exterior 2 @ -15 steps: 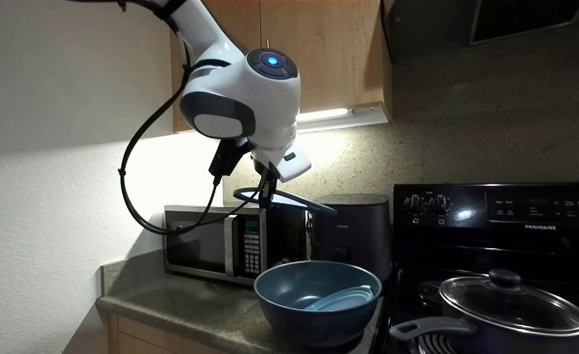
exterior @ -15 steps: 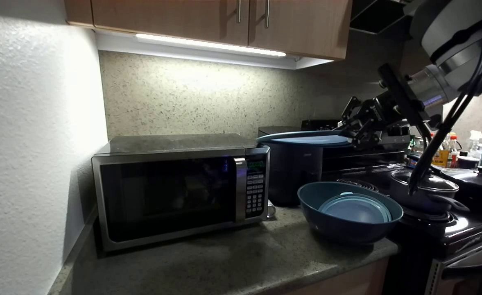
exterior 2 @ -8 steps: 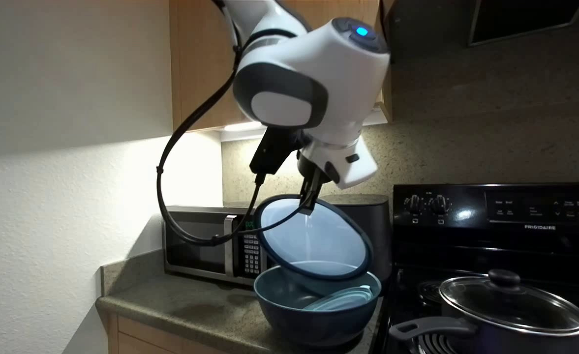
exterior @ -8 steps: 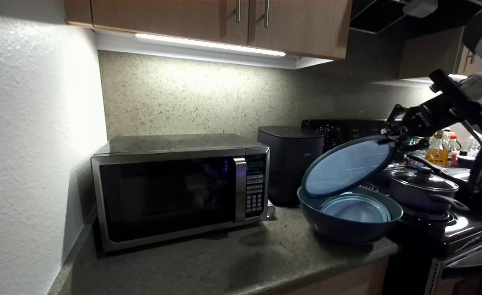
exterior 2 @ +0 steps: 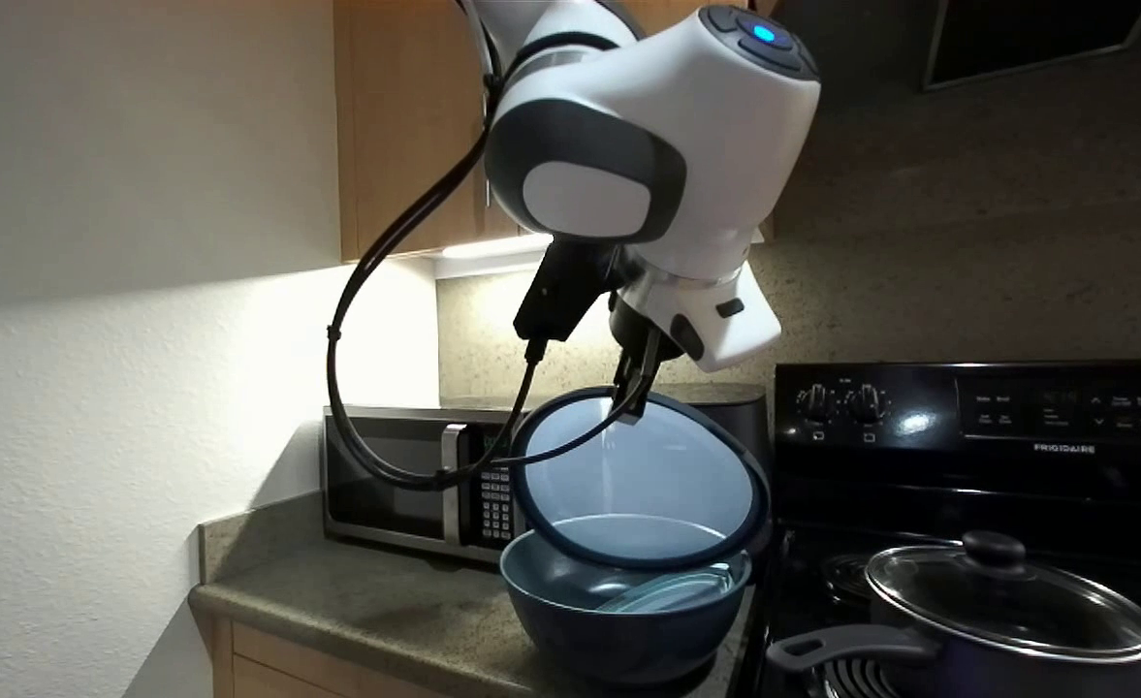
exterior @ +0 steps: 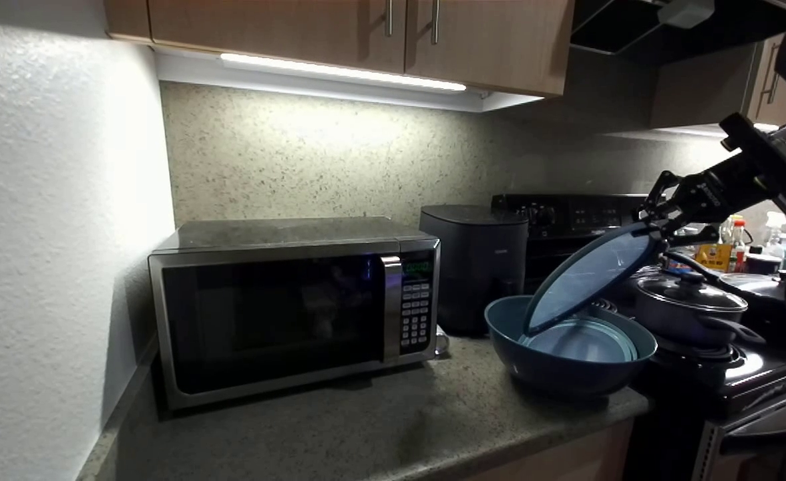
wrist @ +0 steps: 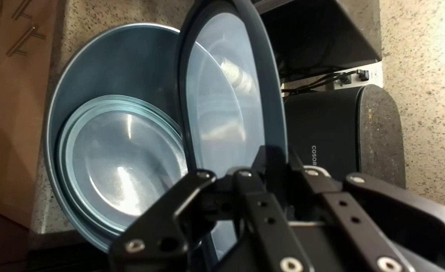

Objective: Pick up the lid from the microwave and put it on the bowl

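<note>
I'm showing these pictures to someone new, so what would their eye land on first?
Probably the big pale-blue lid, tilted over the deep blue bowl with its upper edge in the gripper. Next, perhaps, the white arm above it in an exterior view, and the bright strip light under the wooden cabinets.

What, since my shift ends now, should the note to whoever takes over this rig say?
Gripper: shut on the rim of the lid.
Lid: tilted steeply over the bowl; whether its lower edge touches is unclear.
Bowl: on the counter, lighter-blue round pieces inside.
Microwave: on the counter too.
Done: lid picked up and off the microwave.
Left: level the lid, lower it onto the bowl, release, back away.
</note>
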Robot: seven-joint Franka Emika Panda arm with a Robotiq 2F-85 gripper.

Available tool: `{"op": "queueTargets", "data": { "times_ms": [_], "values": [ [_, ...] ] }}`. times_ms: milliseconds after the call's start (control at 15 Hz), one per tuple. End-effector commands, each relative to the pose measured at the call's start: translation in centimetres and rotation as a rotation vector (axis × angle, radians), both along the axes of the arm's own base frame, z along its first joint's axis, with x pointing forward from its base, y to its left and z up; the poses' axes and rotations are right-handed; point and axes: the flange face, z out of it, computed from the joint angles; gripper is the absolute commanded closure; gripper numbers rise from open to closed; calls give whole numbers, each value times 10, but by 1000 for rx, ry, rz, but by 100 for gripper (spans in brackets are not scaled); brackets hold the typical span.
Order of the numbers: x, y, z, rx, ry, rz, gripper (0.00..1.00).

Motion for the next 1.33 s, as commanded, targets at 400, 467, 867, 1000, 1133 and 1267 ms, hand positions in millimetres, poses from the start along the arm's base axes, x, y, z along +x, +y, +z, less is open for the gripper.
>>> {"op": "queueTargets", "data": {
  "times_ms": [400, 467, 867, 1000, 1133, 1267],
  "values": [
    [27, -58, 65, -159, -154, 113, 89],
    [29, -66, 66, -160, -150, 116, 97],
    [34, -60, 54, 19, -132, 263, 97],
    [34, -63, 48, 74, -109, 311, 97],
    [34, -71, 42, 100, -58, 330, 97],
    [30, -65, 39, 79, -82, 321, 89]
  ]
}}
